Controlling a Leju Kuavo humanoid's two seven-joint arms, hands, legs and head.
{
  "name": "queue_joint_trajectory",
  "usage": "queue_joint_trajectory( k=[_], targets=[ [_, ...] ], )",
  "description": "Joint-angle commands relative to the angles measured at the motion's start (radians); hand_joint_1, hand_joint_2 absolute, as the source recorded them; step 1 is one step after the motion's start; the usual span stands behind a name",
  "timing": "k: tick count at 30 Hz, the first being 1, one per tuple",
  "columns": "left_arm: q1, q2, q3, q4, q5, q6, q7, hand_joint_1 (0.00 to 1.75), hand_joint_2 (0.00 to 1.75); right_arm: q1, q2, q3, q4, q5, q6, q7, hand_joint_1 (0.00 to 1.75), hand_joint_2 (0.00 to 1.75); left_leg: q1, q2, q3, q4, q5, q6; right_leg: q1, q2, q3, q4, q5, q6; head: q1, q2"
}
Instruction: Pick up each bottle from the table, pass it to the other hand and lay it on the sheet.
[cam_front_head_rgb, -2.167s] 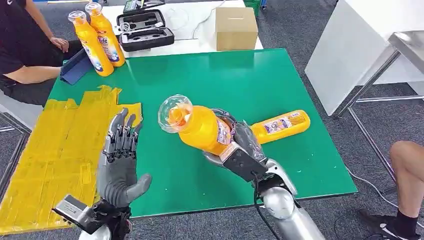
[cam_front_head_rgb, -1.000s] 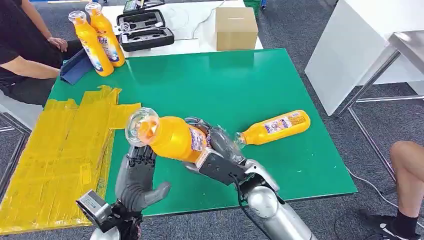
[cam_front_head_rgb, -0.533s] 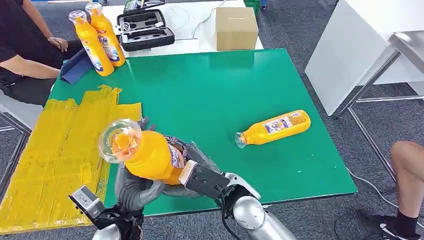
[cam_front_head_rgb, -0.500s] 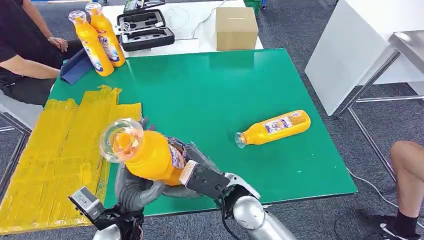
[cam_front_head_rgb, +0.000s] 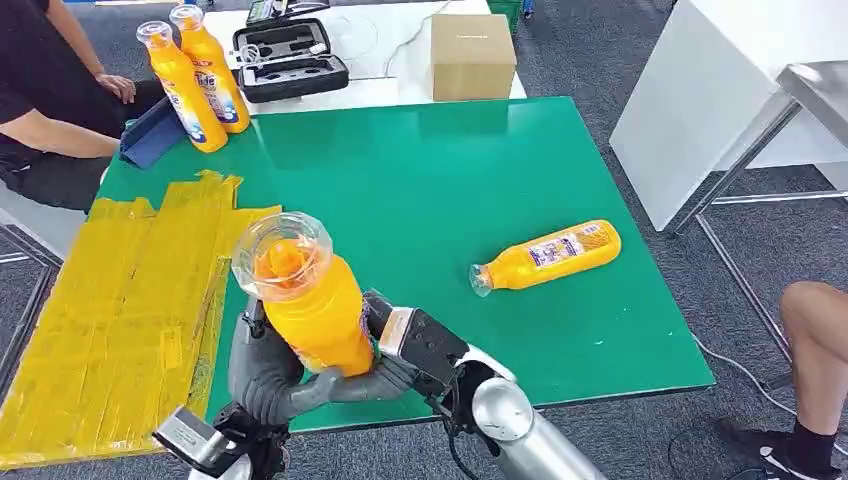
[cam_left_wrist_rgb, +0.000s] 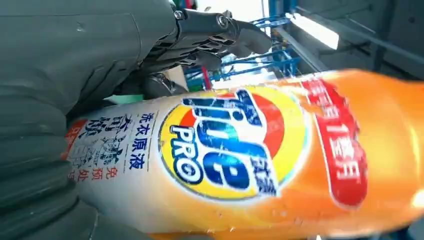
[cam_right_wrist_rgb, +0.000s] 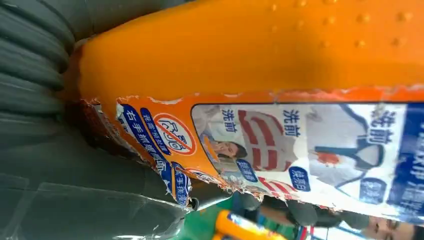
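Bottle (cam_front_head_rgb: 318, 318) of orange detergent, nearly upright with its clear cap toward the camera, sits between both robot hands above the near edge of the green tabletop (cam_front_head_rgb: 440, 170), just beside the yellow sheet (cam_front_head_rgb: 110, 300). From the head view, the left hand (cam_front_head_rgb: 268, 372) cups the bottle from the left and below, its thumb curled under the base, while the right hand (cam_front_head_rgb: 415, 345) presses against the bottle's right side — both hands hold it. The left wrist view adds what the head view hides: the bottle's front label (cam_left_wrist_rgb: 225, 145) with a blue, red and yellow logo, and dark fingers (cam_left_wrist_rgb: 210, 30) stretched out straight behind the body. The right wrist view shows the back label (cam_right_wrist_rgb: 280, 150), torn along its edge, with the grey ribbed palm tight against the orange plastic.

The yellow sheet covers the left part of the tabletop. A second bottle (cam_front_head_rgb: 548, 256) lies on its side on the right half of the tabletop, well apart from the hands. Two more orange bottles (cam_front_head_rgb: 195, 80) stand upright at the far left corner, touching each other. Beyond the tabletop sit a cardboard box (cam_front_head_rgb: 472, 55) and an open black case (cam_front_head_rgb: 290, 60). A seated person's arm (cam_front_head_rgb: 60, 140) shows at the far left — another person's leg (cam_front_head_rgb: 815, 330) at the right edge.
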Motion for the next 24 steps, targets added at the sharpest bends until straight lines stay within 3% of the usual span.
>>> queue_joint_trajectory(
  k=[1, 10, 14, 24],
  targets=[
    [-0.038, 0.038, -0.085, 0.029, -0.141, 0.028, -0.014, 0.0, 1.75, -0.015, -0.063, 0.132, 0.076, -0.021, 0.044, -0.007, 1.75, 1.75, 0.001, -0.001, 0.006, -0.001, -0.002, -0.001, 0.001, -0.002, 0.007, -0.002, -0.002, -0.002, 0.0, 0.0],
    [-0.028, 0.046, -0.079, 0.032, -0.147, 0.01, -0.007, 0.0, 1.75, 0.0, -0.091, 0.123, 0.063, -0.009, 0.034, 0.0, 1.75, 1.75, 0.001, -0.001, 0.004, -0.001, -0.001, -0.001, 0.001, -0.003, 0.005, -0.001, -0.002, -0.002, 0.0, 0.0],
    [-0.046, 0.061, -0.092, 0.054, -0.214, -0.069, 0.068, 0.0, 1.75, 0.003, -0.137, 0.142, 0.083, 0.022, 0.057, 0.028, 1.75, 1.75, 0.001, -0.002, 0.006, -0.001, -0.001, -0.001, 0.001, -0.004, 0.007, -0.002, -0.002, -0.001, 0.0, 0.0],
    [-0.099, 0.064, -0.123, 0.161, -0.259, -0.179, 0.205, 0.0, 1.75, -0.032, -0.127, 0.215, 0.191, 0.071, 0.091, 0.066, 1.75, 1.75, 0.0, -0.001, 0.007, -0.001, -0.001, -0.001, 0.0, -0.003, 0.007, -0.002, -0.002, -0.002, 0.0, 0.0]
  ],
)
